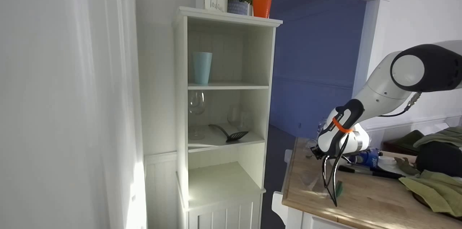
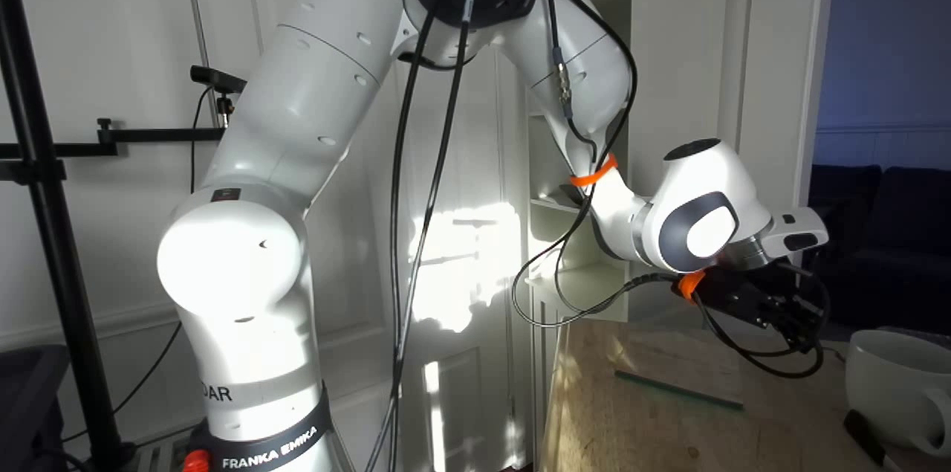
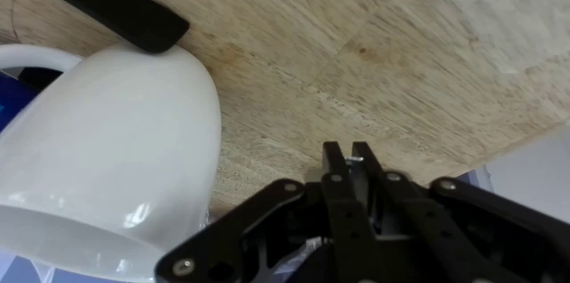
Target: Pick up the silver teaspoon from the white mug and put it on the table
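One black handle (image 3: pixel 104 4) leads in from the far left of the wrist view, its blunt end touching the foot of the white mug (image 3: pixel 118 140) or just beside it; I cannot tell which. In an exterior view the mug (image 2: pixel 888 383) stands upright on the table (image 2: pixel 631 427). Any swing of the wrist toward it could tip it or shove it into the handle, since the jaws hang near its side. Next to the right come the jaws themselves, almost together and, as I read it, clamped on a thin silvery piece that should be the silver teaspoon (image 3: pixel 354 158). Only a short end of it shows, outside the mug and seen against the wood; whether it touches the table is hidden. So narrow a grip is my main worry: if the spoon's unseen end meets the table first, it could pivot or be pried loose, and a release from too high would let it drop and bounce. Farther right runs the table's edge, so a spoon that skids that way could end on the floor.
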`<state>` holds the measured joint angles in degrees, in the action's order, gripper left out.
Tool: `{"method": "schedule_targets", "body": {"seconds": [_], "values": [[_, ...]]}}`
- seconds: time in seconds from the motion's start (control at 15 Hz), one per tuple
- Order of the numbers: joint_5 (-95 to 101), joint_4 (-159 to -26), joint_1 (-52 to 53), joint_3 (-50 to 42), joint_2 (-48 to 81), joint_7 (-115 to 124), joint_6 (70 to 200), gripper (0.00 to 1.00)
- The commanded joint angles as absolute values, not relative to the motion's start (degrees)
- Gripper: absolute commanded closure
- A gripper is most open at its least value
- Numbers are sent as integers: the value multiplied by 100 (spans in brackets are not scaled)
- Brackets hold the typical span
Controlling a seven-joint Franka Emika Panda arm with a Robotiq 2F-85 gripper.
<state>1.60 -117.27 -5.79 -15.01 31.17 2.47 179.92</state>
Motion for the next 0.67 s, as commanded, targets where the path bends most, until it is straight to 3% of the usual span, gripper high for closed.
{"method": "schedule_targets", "body": {"seconds": [0.0,0.13,0.2,0.27,0.6], "values": [[114,-11560,-444,-1637,3351,335,18066,97],[107,-11531,-479,-1590,3372,312,18005,94],[107,-11517,-467,-1607,3395,319,18021,86],[106,-11511,-502,-1572,3388,298,17998,65],[99,-11501,-512,-1565,3402,299,17949,49]]}}
